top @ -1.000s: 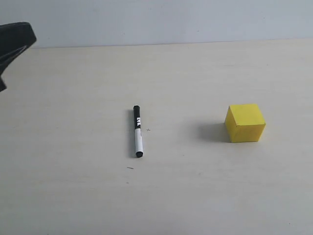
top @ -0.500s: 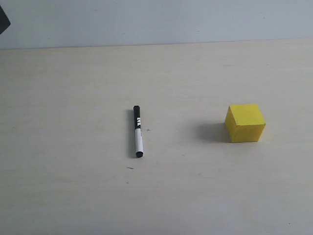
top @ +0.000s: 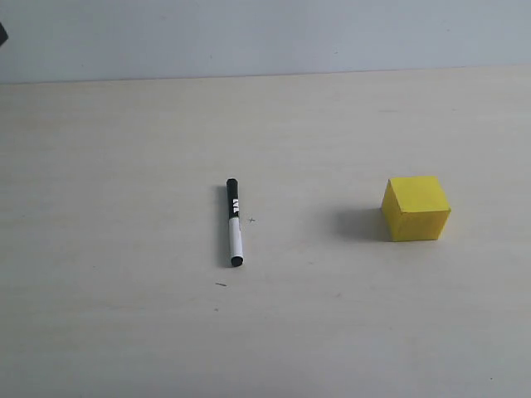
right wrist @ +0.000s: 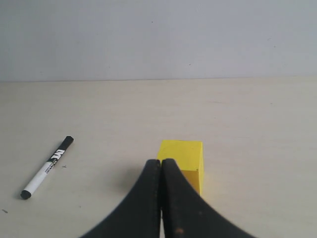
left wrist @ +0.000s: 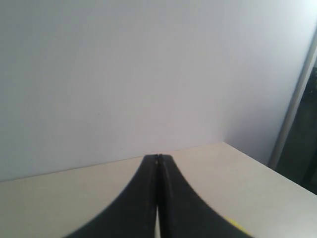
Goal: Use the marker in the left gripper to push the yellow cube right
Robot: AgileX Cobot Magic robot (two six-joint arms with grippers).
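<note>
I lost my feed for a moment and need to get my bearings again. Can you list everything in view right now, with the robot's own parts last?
marker: one, white barrel with black cap and black label band, lying flat on the table, slightly left of centre in the exterior view, held by neither gripper.
yellow cube: one, bright yellow, on the table to the right of the marker, apart from it.
table: one, pale beige, under both.
wall: one, plain light grey, behind the table.
left gripper: one, black, shut with nothing between its fingers, aimed at the wall.
right gripper: one, black, shut and empty, the yellow cube just beyond its tips.
</note>
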